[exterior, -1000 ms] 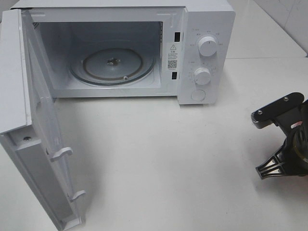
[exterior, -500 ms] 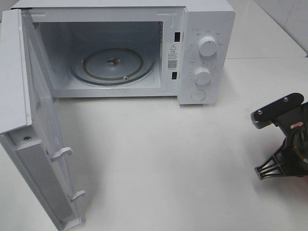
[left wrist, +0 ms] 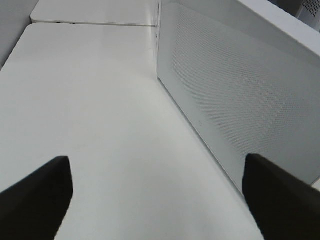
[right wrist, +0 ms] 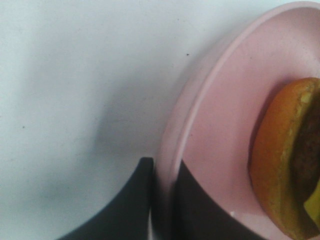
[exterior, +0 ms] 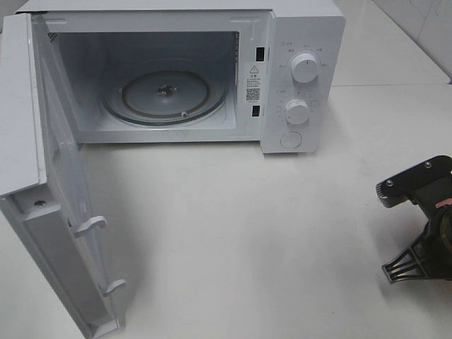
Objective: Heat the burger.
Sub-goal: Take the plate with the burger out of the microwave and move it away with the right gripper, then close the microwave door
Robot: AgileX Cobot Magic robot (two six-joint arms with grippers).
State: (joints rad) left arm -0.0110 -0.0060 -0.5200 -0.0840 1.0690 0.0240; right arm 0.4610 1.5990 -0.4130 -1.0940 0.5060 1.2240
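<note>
Pink plate (right wrist: 210, 150) rim pinched by right gripper (right wrist: 161, 200) near table (exterior: 233, 226) right edge, burger (right wrist: 287, 160) on it; left gripper (left wrist: 157, 195) spread beside microwave (exterior: 176, 70) door

Ext. high cam looks steeply down at microwave (exterior: 176, 78) front and white surface (exterior: 233, 233). Left wrist cam – low, close beside microwave's perforated side (left wrist: 240, 100). Right wrist cam – v. close on pink plate (right wrist: 220, 125) rim; both share surface w/ ext. view.
</note>
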